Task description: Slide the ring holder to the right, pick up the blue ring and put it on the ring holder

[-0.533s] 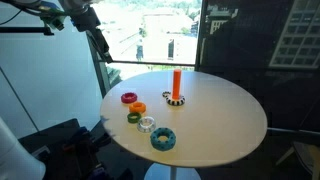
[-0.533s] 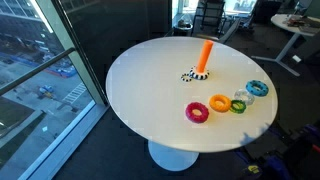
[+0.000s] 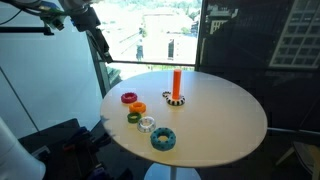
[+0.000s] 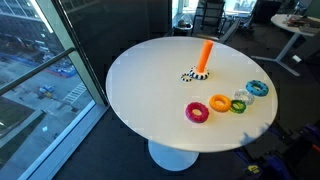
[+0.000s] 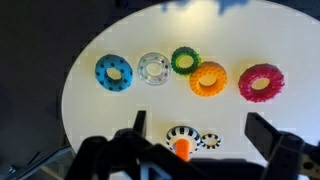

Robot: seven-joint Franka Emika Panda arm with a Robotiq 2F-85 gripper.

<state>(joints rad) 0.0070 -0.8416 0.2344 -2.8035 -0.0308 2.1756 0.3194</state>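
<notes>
The ring holder, an upright orange peg (image 3: pixel 176 84) on a small black-and-white striped round base, stands near the middle of the round white table; it also shows in an exterior view (image 4: pixel 204 56) and from above in the wrist view (image 5: pixel 181 146). The blue ring (image 3: pixel 163 139), chunky and teal with a bumpy rim, lies flat at the end of a row of rings; it shows in an exterior view (image 4: pixel 257 88) and the wrist view (image 5: pixel 113 72) too. My gripper (image 3: pixel 102 52) hangs high above the table's edge, open and empty, its fingers (image 5: pixel 200 128) framing the peg from above.
In the row with the blue ring lie a pale ring (image 5: pixel 153 68), a green ring (image 5: pixel 185 60), an orange ring (image 5: pixel 208 77) and a pink ring (image 5: pixel 261 83). A small striped ring (image 5: pixel 209 141) lies beside the holder's base. The white table (image 3: pixel 220 120) stands by a window.
</notes>
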